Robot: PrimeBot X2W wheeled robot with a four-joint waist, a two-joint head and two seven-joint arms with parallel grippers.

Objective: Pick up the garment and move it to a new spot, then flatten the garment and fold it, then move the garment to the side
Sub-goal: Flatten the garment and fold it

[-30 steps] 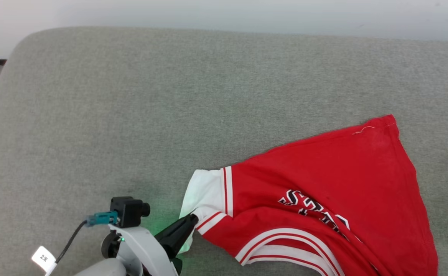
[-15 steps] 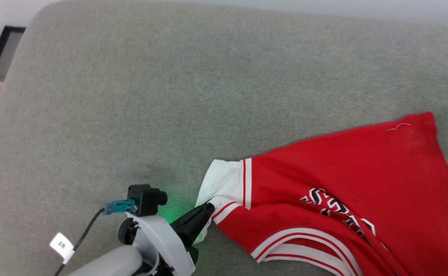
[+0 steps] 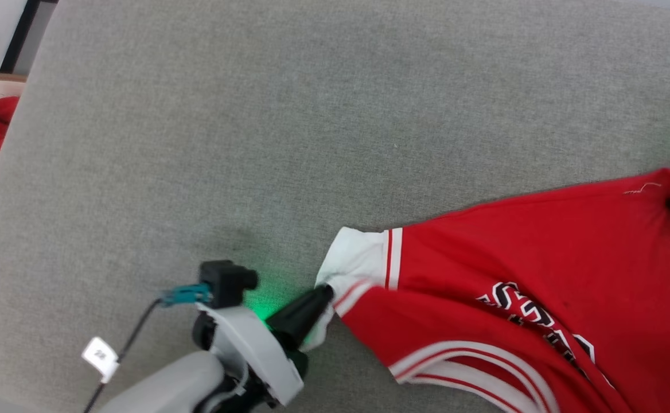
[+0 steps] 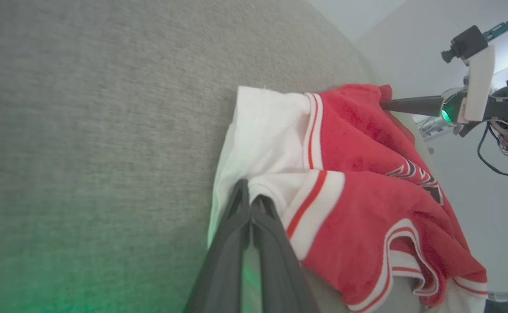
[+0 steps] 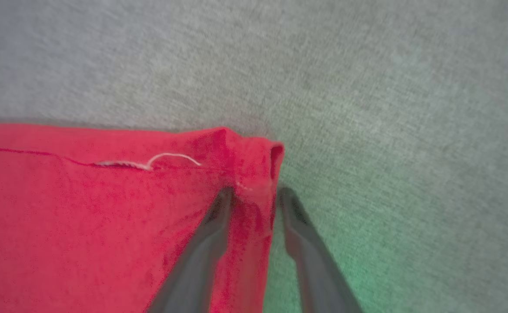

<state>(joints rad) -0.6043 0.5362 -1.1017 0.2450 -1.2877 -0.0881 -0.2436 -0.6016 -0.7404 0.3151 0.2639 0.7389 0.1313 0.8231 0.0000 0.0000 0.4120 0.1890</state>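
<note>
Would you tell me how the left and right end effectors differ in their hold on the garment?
The left end effector is shut on the white sleeve of the garment; the right end effector is open, straddling its red corner. Both meet the same garment.

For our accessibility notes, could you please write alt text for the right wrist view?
The right gripper straddles the corner of a red garment, jaws apart, one over the cloth and the other just off its hem. A loose white thread curls along the hem, and the garment lies on a grey fabric surface.
</note>
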